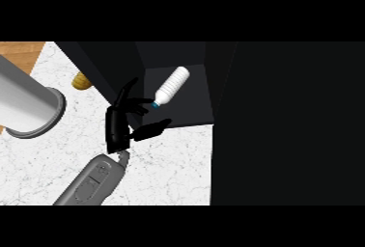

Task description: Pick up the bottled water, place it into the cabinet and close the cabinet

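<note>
I see the bottled water (172,85) slanting up-right from my left hand (117,126), fingers spread open, cap end nearest.

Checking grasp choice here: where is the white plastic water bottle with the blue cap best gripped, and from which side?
The white plastic water bottle lies on its side in the dark cabinet, blue cap toward the open left hand. Probably grip its body just behind the cap, fingers coming from the cabinet's open front.
</note>
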You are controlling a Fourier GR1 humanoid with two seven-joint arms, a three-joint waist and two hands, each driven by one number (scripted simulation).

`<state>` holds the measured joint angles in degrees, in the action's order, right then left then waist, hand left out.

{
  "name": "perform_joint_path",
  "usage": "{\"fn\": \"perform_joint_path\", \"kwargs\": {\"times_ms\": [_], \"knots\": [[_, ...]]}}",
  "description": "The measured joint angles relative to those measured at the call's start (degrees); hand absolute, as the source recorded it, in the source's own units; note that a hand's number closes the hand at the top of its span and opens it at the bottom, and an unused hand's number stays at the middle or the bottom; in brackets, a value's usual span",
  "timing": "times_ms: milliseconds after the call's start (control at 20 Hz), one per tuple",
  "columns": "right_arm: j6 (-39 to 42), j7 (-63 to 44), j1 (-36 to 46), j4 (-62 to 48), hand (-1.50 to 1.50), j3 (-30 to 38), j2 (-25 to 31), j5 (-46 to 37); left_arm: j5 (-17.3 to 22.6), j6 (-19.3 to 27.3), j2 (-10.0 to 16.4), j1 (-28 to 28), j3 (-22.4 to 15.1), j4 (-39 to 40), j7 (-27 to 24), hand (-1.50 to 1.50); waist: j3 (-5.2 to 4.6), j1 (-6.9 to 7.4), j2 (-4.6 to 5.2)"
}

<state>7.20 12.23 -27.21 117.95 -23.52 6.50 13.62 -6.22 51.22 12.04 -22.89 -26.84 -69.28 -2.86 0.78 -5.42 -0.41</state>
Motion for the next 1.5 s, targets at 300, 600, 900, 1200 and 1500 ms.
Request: {"fn": "perform_joint_path", "kwargs": {"times_ms": [300, 600, 900, 1200, 1500], "knots": [[0.5, 0.8, -0.1, 0.1, -1.5, 0.4, 0.5, -0.1, 3.8, -3.2, 0.2, 0.5, 0.4, -1.4, -2.1, -1.5, -0.25, 0.34, 0.27], [0.0, 1.3, -1.3, 0.9, -1.5, 0.3, 0.7, -0.7, 11.3, -9.8, -1.4, 1.6, 2.5, -2.7, -7.6, -1.5, -0.63, 1.32, 0.47], [-0.7, 1.6, -2.2, 1.4, -1.5, 1.0, 0.8, -0.8, 18.6, -19.1, -3.2, 1.4, 4.8, -1.5, -13.3, -1.5, -0.77, 2.86, 0.44], [-2.1, 1.9, -4.0, 2.4, -1.5, 0.0, 0.3, -1.9, 23.6, -26.6, -5.5, 1.1, 6.6, -0.1, -17.4, -1.5, -0.9, 4.12, 0.38], [-3.0, 1.2, -5.0, 4.3, -1.5, -0.2, 0.8, -2.0, 25.6, -30.1, -6.6, 1.1, 7.4, -2.3, -16.7, -1.5, -1.0, 4.8, 0.61]]}}
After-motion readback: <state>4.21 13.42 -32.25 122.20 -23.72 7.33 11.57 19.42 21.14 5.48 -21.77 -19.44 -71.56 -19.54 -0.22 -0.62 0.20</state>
